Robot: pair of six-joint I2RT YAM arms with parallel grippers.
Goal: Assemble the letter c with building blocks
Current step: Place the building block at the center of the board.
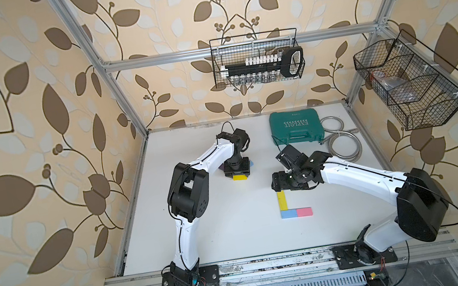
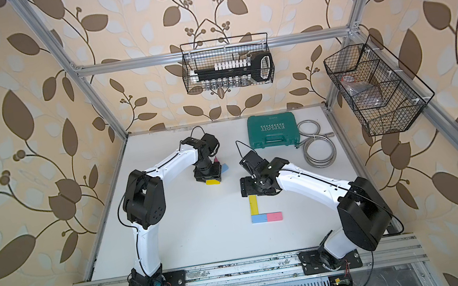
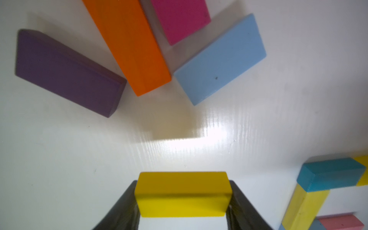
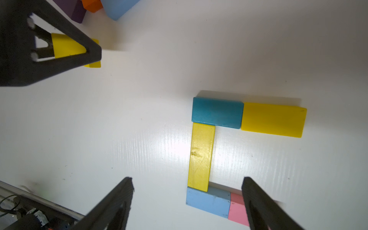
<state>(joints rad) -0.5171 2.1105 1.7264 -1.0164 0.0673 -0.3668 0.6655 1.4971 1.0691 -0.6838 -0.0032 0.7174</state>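
My left gripper (image 3: 183, 192) is shut on a short yellow block (image 3: 183, 195), held by its ends low over the table; both top views show it (image 1: 241, 177) (image 2: 212, 181). Beyond it lie loose building blocks: purple (image 3: 65, 73), orange (image 3: 131, 45), magenta (image 3: 179, 18) and light blue (image 3: 219, 59). On the table a teal block (image 4: 217, 112) and a yellow block (image 4: 273, 119) form a top row. A long yellow bar (image 4: 201, 157) runs down to a light blue block (image 4: 209, 201) and a pink block (image 4: 238, 209). My right gripper (image 4: 188, 183) hangs open above this shape, holding nothing, and hides its top row in a top view (image 1: 278, 184).
A green tool case (image 1: 296, 130) and a coiled metal hose (image 1: 342, 141) lie at the back right of the table. Wire baskets hang on the back wall (image 1: 258, 58) and the right frame (image 1: 408, 84). The arm bases sit on the front rail (image 1: 272, 264).
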